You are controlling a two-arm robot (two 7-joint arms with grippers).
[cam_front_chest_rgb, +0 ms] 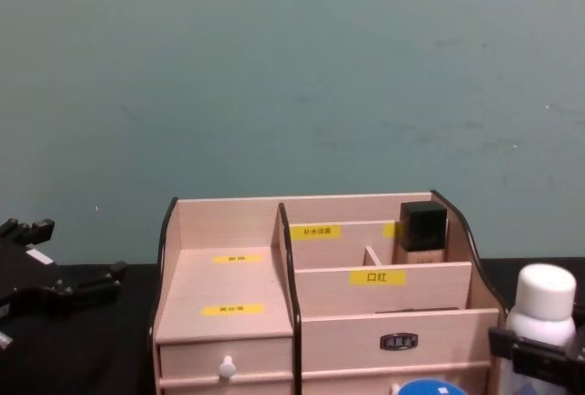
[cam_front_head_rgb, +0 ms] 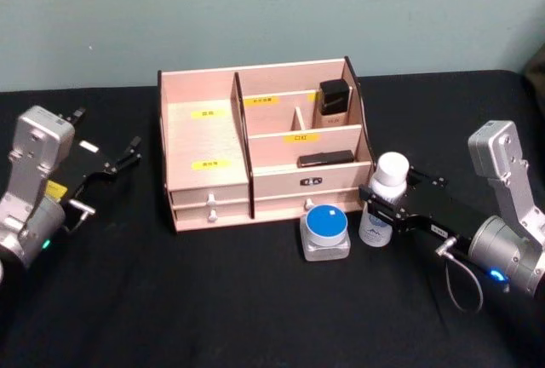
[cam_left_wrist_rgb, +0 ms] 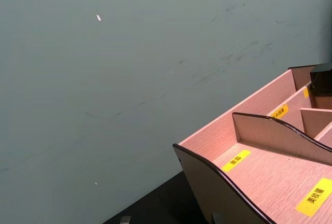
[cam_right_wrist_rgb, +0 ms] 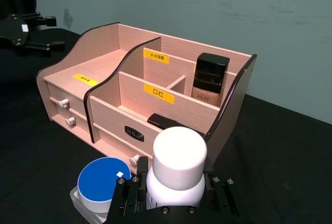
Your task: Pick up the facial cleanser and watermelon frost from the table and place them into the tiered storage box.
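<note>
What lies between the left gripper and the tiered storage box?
Nothing: in the head view, bare black table separates left gripper from tiered storage box.

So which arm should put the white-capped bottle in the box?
Right. The right gripper is around the white-capped bottle by the tiered storage box; the left gripper is open on its other side.

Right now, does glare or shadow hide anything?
Head view: even light, no glare; white-capped bottle in the right gripper stands out. Right wrist view: left gripper nearly lost against the black table. Chest view: only soft shade inside the tiered storage box.
</note>
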